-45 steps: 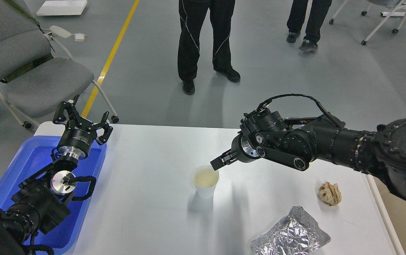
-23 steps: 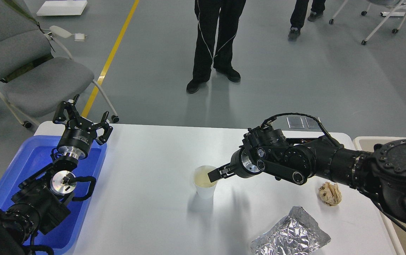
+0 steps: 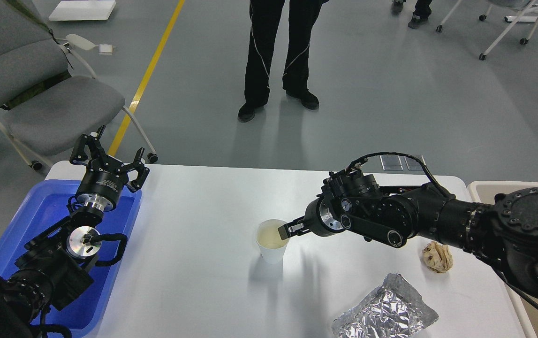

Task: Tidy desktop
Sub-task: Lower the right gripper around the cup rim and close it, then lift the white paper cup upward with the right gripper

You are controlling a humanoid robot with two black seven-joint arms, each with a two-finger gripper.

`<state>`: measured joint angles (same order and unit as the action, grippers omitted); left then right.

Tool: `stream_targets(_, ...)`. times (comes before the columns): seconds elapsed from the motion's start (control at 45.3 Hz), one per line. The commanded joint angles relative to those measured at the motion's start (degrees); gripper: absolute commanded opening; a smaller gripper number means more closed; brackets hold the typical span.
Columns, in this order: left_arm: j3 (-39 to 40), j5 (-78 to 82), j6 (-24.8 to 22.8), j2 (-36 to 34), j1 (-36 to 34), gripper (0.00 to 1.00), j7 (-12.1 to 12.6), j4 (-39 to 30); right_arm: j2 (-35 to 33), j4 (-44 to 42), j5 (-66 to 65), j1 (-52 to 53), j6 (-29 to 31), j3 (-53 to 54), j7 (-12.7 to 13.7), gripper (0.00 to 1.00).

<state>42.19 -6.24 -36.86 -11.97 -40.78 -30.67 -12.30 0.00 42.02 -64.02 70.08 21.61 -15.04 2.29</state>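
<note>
Our right gripper (image 3: 284,230) now lower than second ago, tip at paper cup (image 3: 272,241) rim on white desktop (image 3: 193,263); finger spread indiscernible. Foil bag (image 3: 383,313), crumpled paper (image 3: 437,256) behind it. Left gripper (image 3: 108,156) unmoved, fingers spread, above blue tray (image 3: 39,211).

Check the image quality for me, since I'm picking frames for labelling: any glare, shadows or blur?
Head view: sharp overall; glare on the blue tray and crinkled foil; soft shadows fall toward the camera from the cup and right arm on the desktop; straight edges bow slightly near the borders.
</note>
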Motion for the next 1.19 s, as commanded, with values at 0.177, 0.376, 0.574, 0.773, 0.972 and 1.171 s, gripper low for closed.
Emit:
stream_targets(0.177, 0.00, 0.00, -0.05, -0.07, 0.00, 1.00, 0.00, 0.00, 0.00, 0.43, 0.04, 1.02, 0.28, -0.34, -0.10, 0.00)
stream_targets(0.376, 0.00, 0.00, -0.05, -0.07, 0.00, 1.00, 0.00, 0.00, 0.00, 1.84, 0.04, 0.49, 1.42, -0.61, -0.10, 0.00)
stream_targets(0.574, 0.00, 0.00, 0.04, 0.02, 0.00, 1.00, 0.00, 0.00, 0.00, 2.01, 0.04, 1.63, 1.77, -0.61, -0.10, 0.00)
stream_targets(0.773, 0.00, 0.00, 0.04, 0.02, 0.00, 1.00, 0.00, 0.00, 0.00, 3.06, 0.56, 5.32, 4.23, -0.34, 0.61, 0.00)
stream_targets(0.972, 0.00, 0.00, 0.04, -0.07, 0.00, 1.00, 0.00, 0.00, 0.00, 7.11, 5.13, 13.14, 6.87, 0.10, 2.36, 0.00)
stream_targets(1.171, 0.00, 0.00, 0.04, -0.07, 0.00, 1.00, 0.00, 0.00, 0.00, 11.59, 9.53, 22.28, 11.00, 0.18, 2.45, 0.00)
